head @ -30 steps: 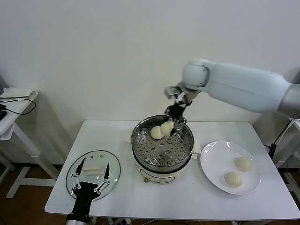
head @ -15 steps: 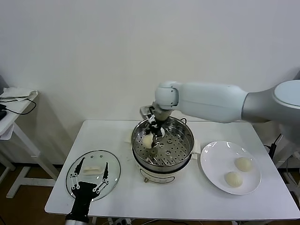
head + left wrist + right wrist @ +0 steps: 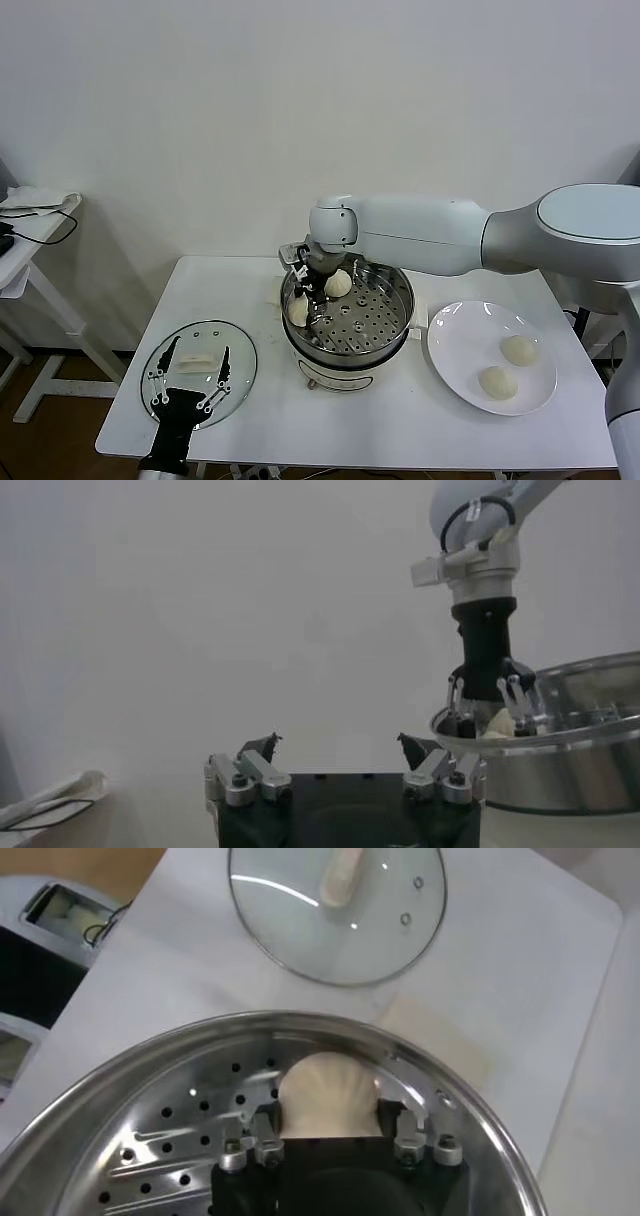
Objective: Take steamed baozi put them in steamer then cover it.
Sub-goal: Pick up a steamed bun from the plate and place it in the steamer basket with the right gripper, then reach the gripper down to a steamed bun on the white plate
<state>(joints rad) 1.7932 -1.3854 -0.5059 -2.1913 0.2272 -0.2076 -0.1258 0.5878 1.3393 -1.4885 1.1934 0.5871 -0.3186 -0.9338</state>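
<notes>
We see the right gripper (image 3: pixel 305 292) reaching down into the left side of the steamer (image 3: pixel 392 330), which stands on the white table (image 3: pixel 400 420). In the right wrist view a steamed baozi (image 3: pixel 328 1094) sits on the perforated tray between the gripper's fingers (image 3: pixel 262 1148), close against the steamer's wall; the fingers stand to either side of it, and we cannot tell whether they are pressing it or have let it go. In the head view that bun (image 3: pixel 298 311) lies at the left edge of the tray, and a second bun (image 3: pixel 339 283) rests on the tray toward the back. Two more buns (image 3: pixel 519 350) (image 3: pixel 497 381) lie on the white plate (image 3: pixel 460 345) to the right of the steamer. The cover (image 3: pixel 240 350) lies flat on the table to the left of the steamer, handle up. The left gripper (image 3: pixel 189 392) hovers above the cover with its fingers spread wide, holding nothing.
</notes>
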